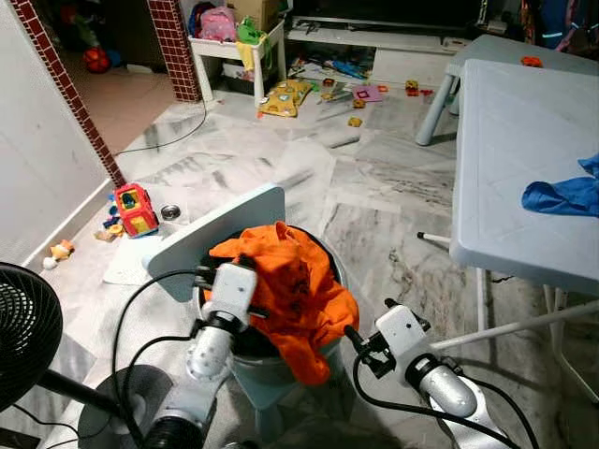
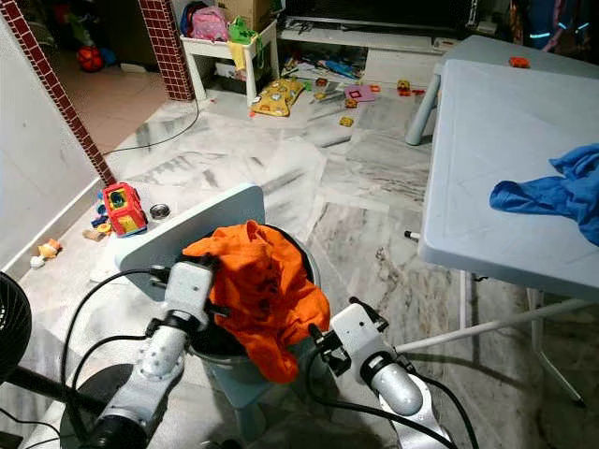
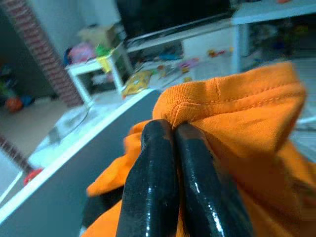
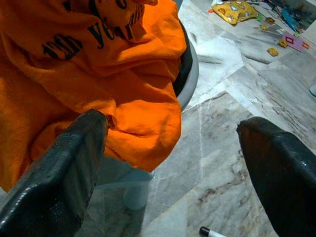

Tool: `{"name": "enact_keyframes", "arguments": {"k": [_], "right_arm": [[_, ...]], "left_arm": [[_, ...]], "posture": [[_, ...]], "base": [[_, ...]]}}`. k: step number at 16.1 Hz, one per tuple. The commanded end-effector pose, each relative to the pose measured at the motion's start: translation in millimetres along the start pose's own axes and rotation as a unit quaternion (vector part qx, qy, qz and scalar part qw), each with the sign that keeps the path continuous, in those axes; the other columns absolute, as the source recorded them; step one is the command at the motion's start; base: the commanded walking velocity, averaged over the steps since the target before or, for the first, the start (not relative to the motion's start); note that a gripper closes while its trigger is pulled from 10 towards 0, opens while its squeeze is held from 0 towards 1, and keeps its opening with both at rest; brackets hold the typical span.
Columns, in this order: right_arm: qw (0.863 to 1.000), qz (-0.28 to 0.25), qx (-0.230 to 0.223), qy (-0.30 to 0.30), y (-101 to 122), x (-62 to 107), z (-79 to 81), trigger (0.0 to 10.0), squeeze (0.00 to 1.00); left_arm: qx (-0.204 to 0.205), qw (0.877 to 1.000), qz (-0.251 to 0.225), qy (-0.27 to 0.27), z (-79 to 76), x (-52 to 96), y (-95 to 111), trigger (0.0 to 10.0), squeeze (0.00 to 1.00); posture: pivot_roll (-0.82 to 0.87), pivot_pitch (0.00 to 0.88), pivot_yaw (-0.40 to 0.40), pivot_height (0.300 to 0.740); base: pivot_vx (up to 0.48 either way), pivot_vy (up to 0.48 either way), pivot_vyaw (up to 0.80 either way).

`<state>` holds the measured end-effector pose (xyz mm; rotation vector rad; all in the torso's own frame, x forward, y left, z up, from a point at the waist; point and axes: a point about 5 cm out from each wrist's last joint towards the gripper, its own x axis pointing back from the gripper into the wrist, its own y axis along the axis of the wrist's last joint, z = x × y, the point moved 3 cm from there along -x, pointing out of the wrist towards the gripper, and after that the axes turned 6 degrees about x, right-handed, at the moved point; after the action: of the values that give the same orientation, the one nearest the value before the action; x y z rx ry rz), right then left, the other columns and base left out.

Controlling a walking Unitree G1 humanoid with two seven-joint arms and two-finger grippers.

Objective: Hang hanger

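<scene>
The orange shirt point(image 1: 285, 285) lies bunched in the lower centre of the left eye view, heaped over the rim of a dark round basket point(image 2: 314, 271) that stands on a pale pedestal. A grey-blue chair backrest point(image 1: 211, 234) tilts up behind the basket on its left side.

Left gripper point(image 3: 173, 131): positioned at the left edge of the basket, fingers pressed together and pinching a fold of the orange shirt near a stitched hem. In the left wrist view the two black fingers point(image 3: 150, 177) meet with cloth caught at their tips.

Right gripper point(image 4: 173, 128): positioned at the lower right of the basket, just beside the hanging edge of the shirt. Its fingers are spread wide apart. One finger point(image 4: 69, 163) sits against or just in front of the orange cloth; contact cannot be confirmed. The other finger point(image 4: 284, 168) is over the marble floor point(image 1: 374, 187). Black lettering is visible on the shirt in the right wrist view.

No hanger can be identified in these views.

Surroundings: a white folding counter point(image 1: 524, 159) occupies the right side of the left eye view, with a blue cloth point(image 1: 566, 195) lying at its right edge. A black fan point(image 1: 23, 327) stands at the lower left. A red toy truck point(image 1: 134, 208) sits on the floor at mid left, and scattered toys point(image 1: 285, 96) lie at the upper centre near a white shelf point(image 1: 234, 51).
</scene>
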<state>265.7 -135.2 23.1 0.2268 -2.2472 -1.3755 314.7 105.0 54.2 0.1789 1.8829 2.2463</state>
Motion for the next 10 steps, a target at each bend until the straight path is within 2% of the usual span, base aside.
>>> {"name": "enact_keyframes", "arguments": {"k": [1, 5, 6, 7, 8, 9, 10], "right_arm": [[1.0, 0.001, 0.002, 0.002, -1, -1.0, 1.7, 10.0, 0.0], [1.0, 0.001, 0.004, 0.003, -1, -2.0, 2.6, 10.0, 0.0], [1.0, 0.002, 0.004, 0.004, -2, -2.0, 2.7, 10.0, 0.0], [1.0, 0.002, 0.005, 0.004, -2, -2.0, 2.9, 10.0, 0.0], [1.0, 0.002, 0.005, 0.004, -2, -1.9, 3.1, 10.0, 0.0], [1.0, 0.003, 0.006, 0.004, -2, -2.2, 3.3, 10.0, 0.0], [1.0, 0.003, 0.006, 0.004, -2, -2.4, 3.1, 10.0, 0.0]], "left_arm": [[-0.016, 1.0, -0.004, -0.012, -3.0, 2.9, 0, 0.0, 0.0], [-0.014, 0.999, 0.03, -0.031, -12.0, 12.5, -13, 0.0, 0.0], [-0.01, 0.999, 0.035, -0.038, -14.4, 12.8, -14, 0.9, 0.0], [-0.004, 0.998, 0.038, -0.047, -17.0, 13.3, -15, 3.6, 0.0], [0.007, 0.997, 0.048, -0.065, -22.1, 14.9, -18, 5.7, 0.0], [0.008, 0.996, 0.061, -0.064, -23.0, 17.0, -23, 10.0, 1.0], [0.01, 0.996, 0.063, -0.065, -23.5, 17.5, -24, 10.0, 1.0]], "posture": [[-0.18, 0.054, 0.042, 0.74], [-0.18, 0.053, 0.042, 0.74], [-0.18, 0.053, 0.042, 0.74], [-0.18, 0.053, 0.042, 0.74], [-0.18, 0.053, 0.042, 0.74], [-0.18, 0.053, 0.041, 0.74], [-0.18, 0.054, 0.041, 0.74]], "base": [[0.0, 0.0, 0.0], [0.0, 0.0, 0.0], [0.0, 0.0, 0.0], [0.0, 0.0, 0.0], [0.0, 0.0, 0.0], [0.0, 0.0, 0.0], [0.0, 0.0, 0.0]]}}
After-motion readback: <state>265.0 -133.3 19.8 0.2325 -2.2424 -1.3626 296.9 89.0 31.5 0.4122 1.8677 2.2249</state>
